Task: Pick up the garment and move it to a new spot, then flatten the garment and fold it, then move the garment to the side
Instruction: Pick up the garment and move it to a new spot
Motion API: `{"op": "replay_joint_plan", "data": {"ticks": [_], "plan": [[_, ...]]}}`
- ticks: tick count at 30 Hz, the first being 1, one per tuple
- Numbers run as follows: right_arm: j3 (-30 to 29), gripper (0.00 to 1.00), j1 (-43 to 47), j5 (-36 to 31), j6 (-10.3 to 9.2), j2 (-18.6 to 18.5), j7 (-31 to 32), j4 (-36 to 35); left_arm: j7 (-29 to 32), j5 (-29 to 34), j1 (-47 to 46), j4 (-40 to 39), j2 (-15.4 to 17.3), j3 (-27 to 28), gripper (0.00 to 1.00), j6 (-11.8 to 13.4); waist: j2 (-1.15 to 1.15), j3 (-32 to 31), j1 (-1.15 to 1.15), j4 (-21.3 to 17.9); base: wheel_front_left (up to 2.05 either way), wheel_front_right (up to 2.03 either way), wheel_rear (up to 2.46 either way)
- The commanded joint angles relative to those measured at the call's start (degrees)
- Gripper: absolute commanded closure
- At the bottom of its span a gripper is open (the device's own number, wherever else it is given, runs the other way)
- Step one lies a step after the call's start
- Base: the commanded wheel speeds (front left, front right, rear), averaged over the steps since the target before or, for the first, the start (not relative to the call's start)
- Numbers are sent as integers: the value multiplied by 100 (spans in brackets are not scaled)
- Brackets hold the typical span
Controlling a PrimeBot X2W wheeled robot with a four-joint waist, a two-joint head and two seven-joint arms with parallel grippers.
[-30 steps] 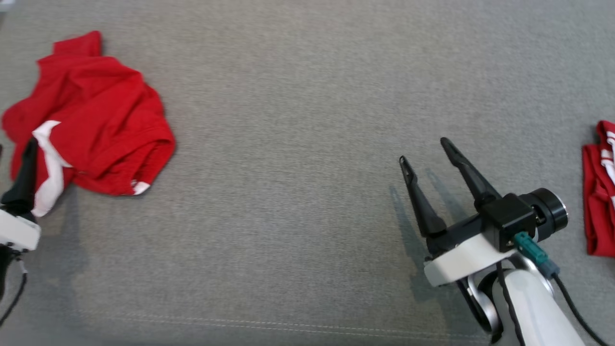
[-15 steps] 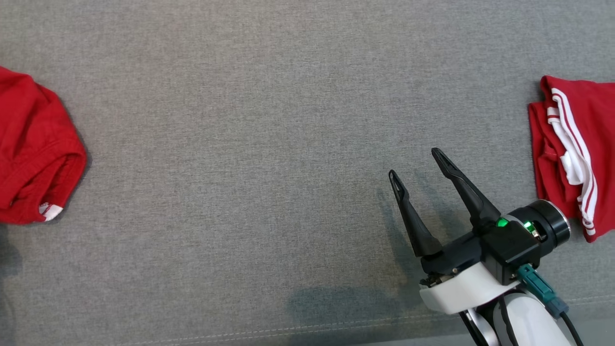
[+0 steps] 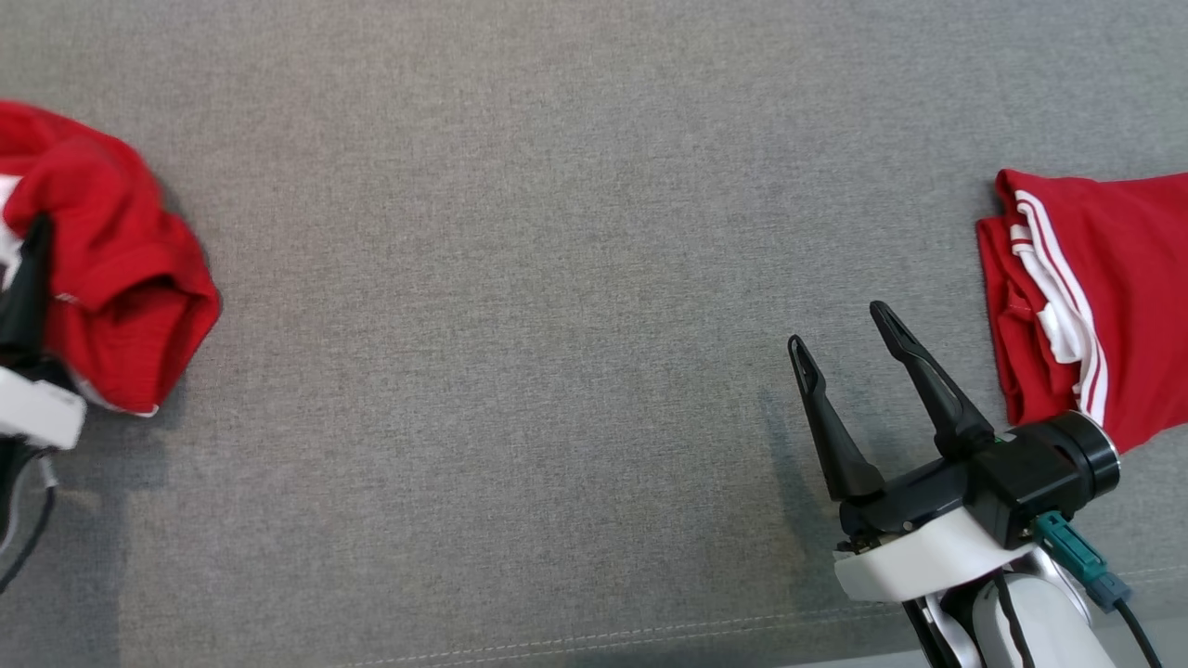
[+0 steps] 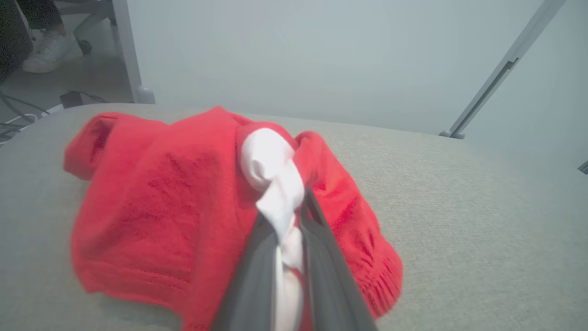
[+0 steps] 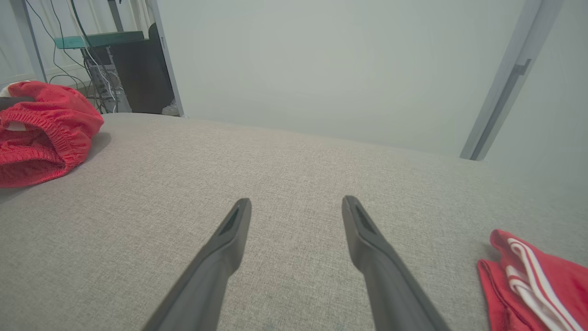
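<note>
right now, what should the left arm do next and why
Probably raise the left gripper a little: it is shut on the white trim of the crumpled red garment, which lies bunched on the grey surface, so it can be carried to a new spot.

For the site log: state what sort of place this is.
Probably a lab or office workroom: a grey fabric-covered work surface, cables beside a dark cabinet by a plain pale wall, and a person's white shoe next to a castor chair base.
</note>
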Motion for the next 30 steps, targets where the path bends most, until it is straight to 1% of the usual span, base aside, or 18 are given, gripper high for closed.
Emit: {"op": "replay_joint_plan", "data": {"ticks": [1,5,10,14,15,19,20,21,22,27,30], "plan": [[112,0,24,88,8,34,-106,-72,-57,341,-88,-387,226,323,100,2,0,-85,0,-42,0,0,0],[110,0,5,248,8,34,-245,144,-58,920,202,-1359,-104,479,100,2,0,-221,0,-177,0,0,0],[137,0,15,434,8,34,-395,341,-58,1400,491,-2398,-399,310,100,2,0,-321,0,-456,0,0,0],[225,0,46,538,8,34,-480,404,-58,1703,691,-2748,-553,42,100,2,0,-358,0,-751,0,0,0],[254,0,86,585,8,34,-512,411,-58,1841,794,-2864,-604,-94,100,2,0,-352,0,-893,0,0,0],[258,0,169,639,8,34,-557,447,-58,2062,1071,-2924,-718,-271,100,2,0,-341,0,-1050,0,0,0],[258,0,181,653,8,34,-565,458,-58,2090,1149,-2857,-748,-294,84,2,0,-349,0,-1062,0,0,0],[258,0,187,667,8,34,-572,474,-59,2134,1208,-2786,-779,-274,29,2,0,-362,0,-1064,0,0,0],[251,0,189,674,8,34,-578,499,-59,2181,1263,-2688,-819,-206,0,2,0,-392,0,-1049,0,0,0],[195,0,74,723,8,34,-594,705,-59,2337,1508,-2372,-1023,211,0,2,0,-630,0,-830,0,0,0],[168,0,-72,745,8,34,-598,899,-59,2359,1665,-2216,-1147,640,0,2,0,-829,0,-636,0,0,0]]}}
